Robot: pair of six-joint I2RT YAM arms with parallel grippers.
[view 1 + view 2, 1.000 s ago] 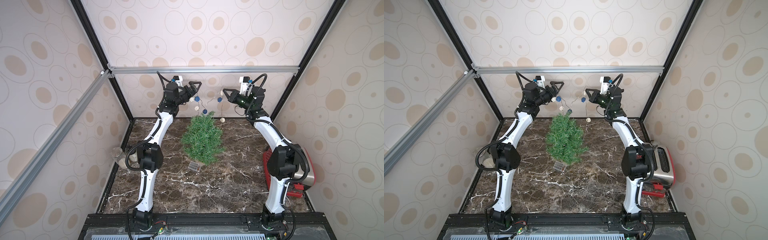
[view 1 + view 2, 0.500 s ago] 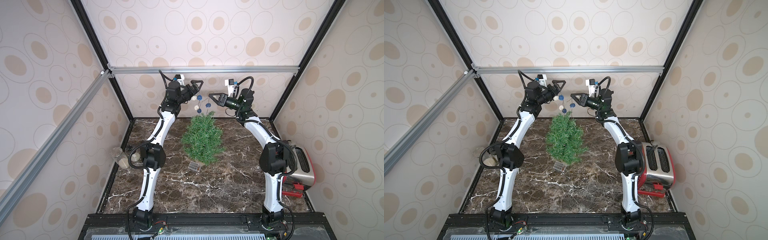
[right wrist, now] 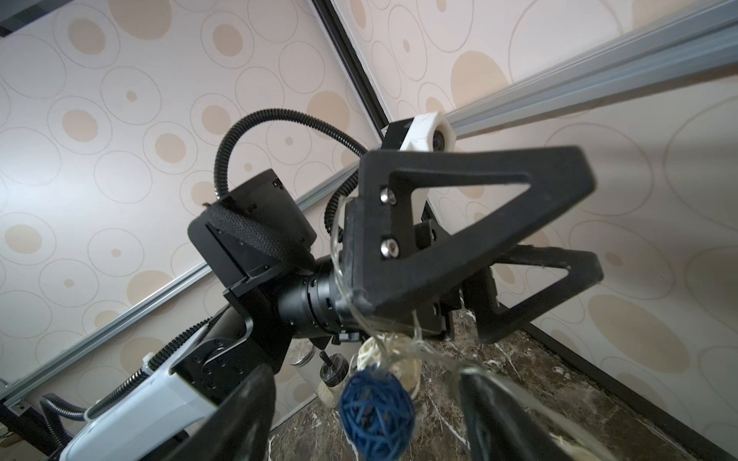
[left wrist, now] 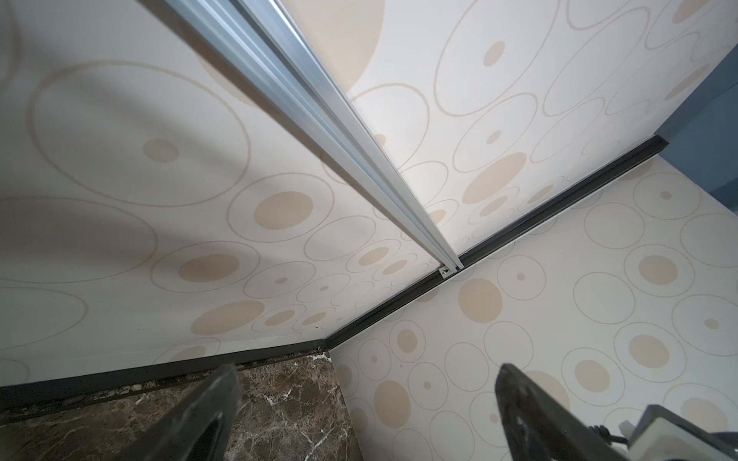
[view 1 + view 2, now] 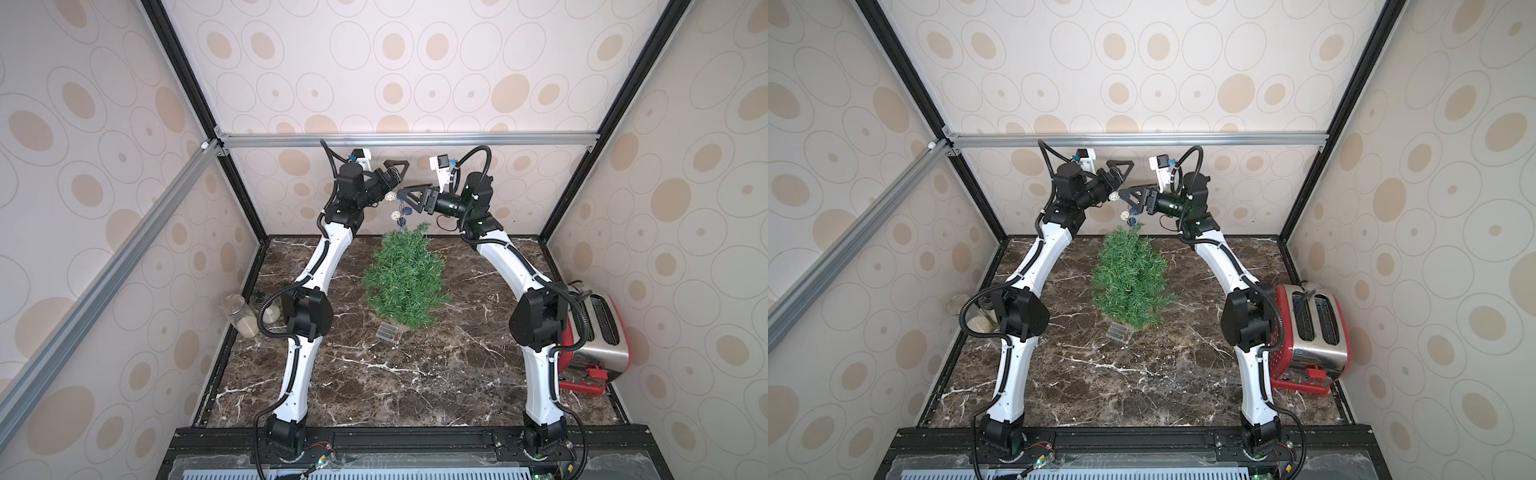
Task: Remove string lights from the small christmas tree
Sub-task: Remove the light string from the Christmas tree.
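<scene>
The left gripper (image 3: 595, 217) has its jaws spread wide and grips nothing. The clear wire of the string lights (image 5: 395, 215) loops around the base of 1 of them. The right gripper (image 5: 402, 198) also has its jaws apart, with a blue ball (image 3: 375, 411) hanging between them and wire lying over 1. Both hang above the small christmas tree (image 5: 405, 278). The battery box (image 5: 390, 332) lies on the tabletop (image 5: 415, 386) beside its base.

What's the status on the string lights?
Left gripper jaws open, wire looped round it. Right gripper jaws open astride blue ball. String lights dangle above christmas tree; battery box on table.
</scene>
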